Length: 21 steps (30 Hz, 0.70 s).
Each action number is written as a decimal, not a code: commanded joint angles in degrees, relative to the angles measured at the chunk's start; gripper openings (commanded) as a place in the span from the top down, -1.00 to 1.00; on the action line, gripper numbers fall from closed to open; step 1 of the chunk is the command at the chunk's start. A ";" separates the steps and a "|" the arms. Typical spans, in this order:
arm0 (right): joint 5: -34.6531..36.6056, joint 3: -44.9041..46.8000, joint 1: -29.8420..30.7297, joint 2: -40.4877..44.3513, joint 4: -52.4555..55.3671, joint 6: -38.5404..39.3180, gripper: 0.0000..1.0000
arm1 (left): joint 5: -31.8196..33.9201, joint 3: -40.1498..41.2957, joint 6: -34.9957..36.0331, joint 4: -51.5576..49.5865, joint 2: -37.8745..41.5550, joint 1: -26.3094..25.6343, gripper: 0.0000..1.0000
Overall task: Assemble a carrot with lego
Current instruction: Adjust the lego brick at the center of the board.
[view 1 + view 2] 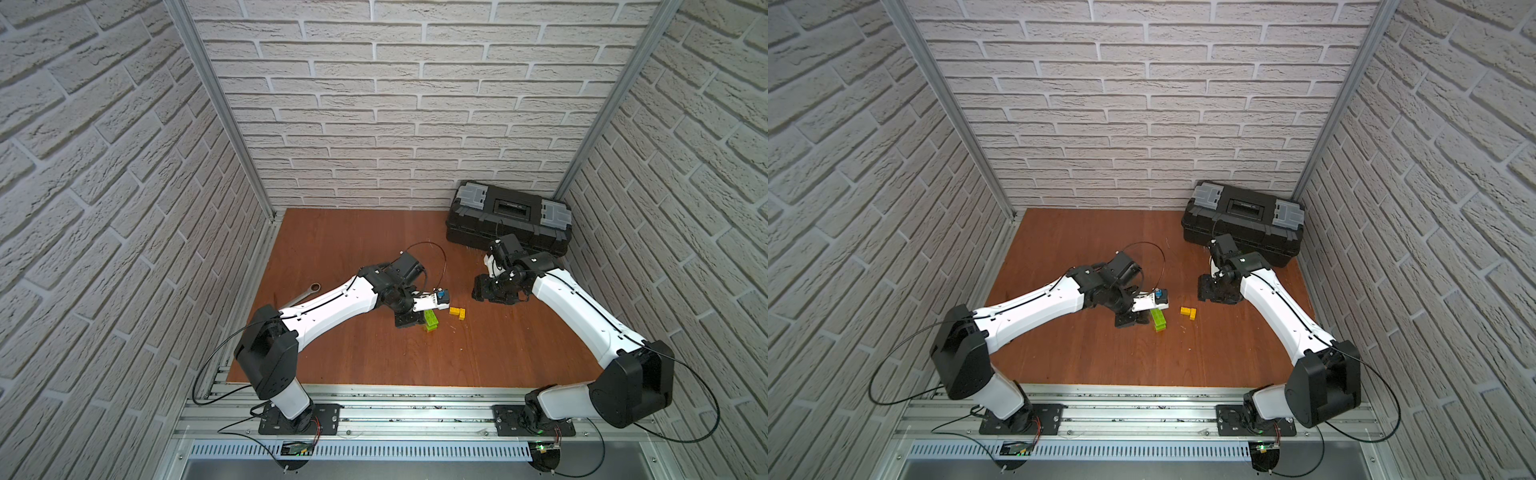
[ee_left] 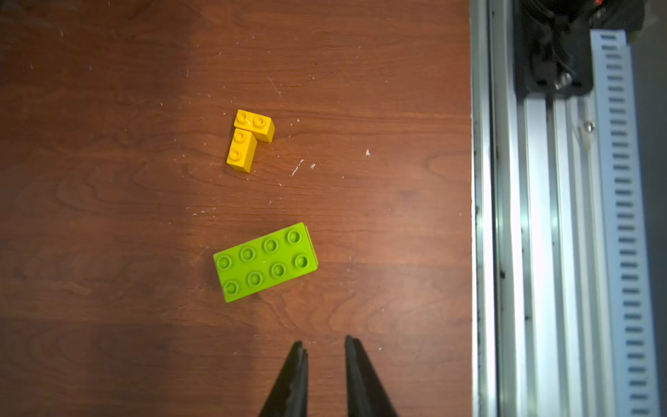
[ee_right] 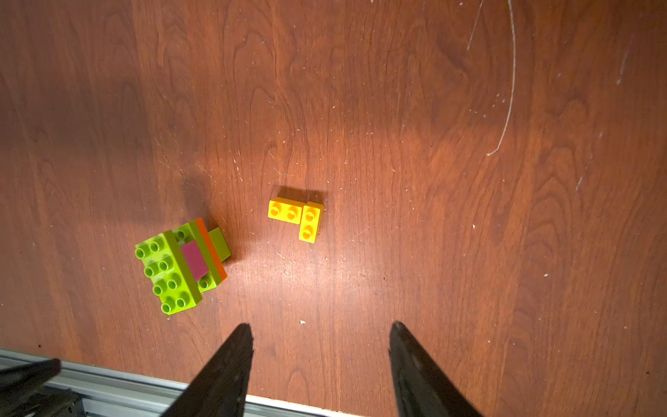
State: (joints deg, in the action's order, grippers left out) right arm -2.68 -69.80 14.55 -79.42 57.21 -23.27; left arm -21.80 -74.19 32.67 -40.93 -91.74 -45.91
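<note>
At centre of the brown wooden tabletop point(image 1: 353, 365), the lime-pink-orange plastic brick stack point(image 3: 169, 274) sits studs-up, likely awaiting the two small yellow plastic bricks point(image 3: 285, 211); left gripper point(image 2: 323, 343) and right gripper point(image 3: 321, 326) gape empty.

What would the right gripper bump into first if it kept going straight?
Probably the two yellow bricks, lying straight ahead of the open right gripper. Depth is unclear, so it might touch the wooden table first.

No legible text, label, brand, number or sign was found on any surface in the views
</note>
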 commanded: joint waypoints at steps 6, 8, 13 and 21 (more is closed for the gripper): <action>7.08 1.25 -2.80 7.86 0.65 -0.47 -0.90 | -6.80 -5.29 23.73 -3.56 -0.81 7.27 -0.97; 7.83 1.42 -3.92 9.53 0.36 -0.33 -0.98 | -7.15 -7.41 27.76 -5.27 -2.76 7.15 -0.97; 7.71 1.58 -5.40 11.73 -0.21 0.80 -0.95 | -4.44 -10.96 39.11 -8.06 -6.88 3.47 -0.95; 3.24 4.54 -5.67 12.43 -2.61 0.69 -0.90 | 1.94 -16.24 46.96 -10.92 -16.25 -2.02 -0.88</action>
State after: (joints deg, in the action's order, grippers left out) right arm 2.52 -66.57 9.10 -68.03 56.62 -22.92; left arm -22.13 -88.58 74.74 -48.66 -105.56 -47.37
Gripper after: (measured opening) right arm 0.952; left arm 0.942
